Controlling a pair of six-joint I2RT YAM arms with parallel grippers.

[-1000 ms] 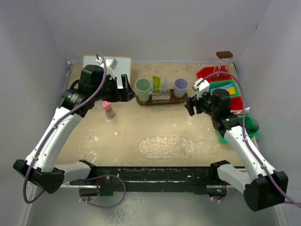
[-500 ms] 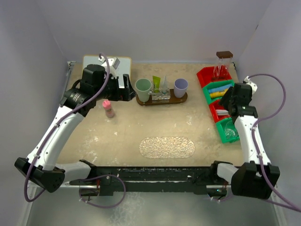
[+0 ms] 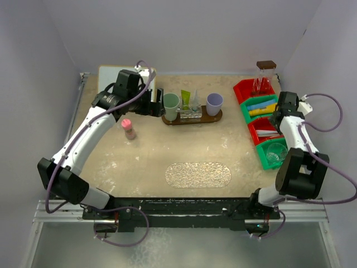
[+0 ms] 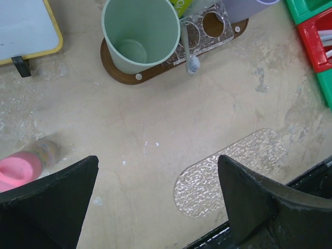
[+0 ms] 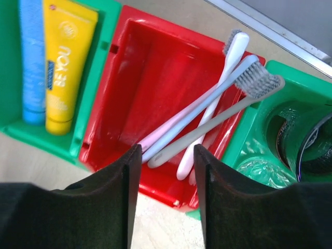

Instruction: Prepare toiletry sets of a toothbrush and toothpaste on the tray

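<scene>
A brown tray [image 3: 215, 118] at the back centre holds a green cup [image 3: 170, 103], a clear rack [image 3: 190, 114] with a green tube [image 3: 185, 99], and a purple cup [image 3: 214, 101]. In the left wrist view the green cup [image 4: 136, 36] is empty and a toothbrush head [image 4: 192, 63] hangs by the rack [image 4: 203, 31]. My left gripper [image 3: 154, 106] is open and empty, just left of the green cup. My right gripper [image 5: 163, 192] is open, low over a red bin [image 5: 155, 67] of several pale toothbrushes [image 5: 207, 127], touching none. It also shows in the top view [image 3: 277, 121].
Green bin [image 5: 13, 132] with a blue and a yellow paste tube [image 5: 65, 62]. Green bin of clear cups [image 5: 301, 140]. Pink-capped bottle [image 3: 129, 128] left of the tray. Textured oval mat [image 3: 198, 175] near front. Whiteboard [image 3: 109, 75] back left. Brown-lidded jar [image 3: 266, 72] back right.
My right arm swung further right to the bins and now hangs over the red toothbrush bin. My left gripper moved right, closer to the green cup.
</scene>
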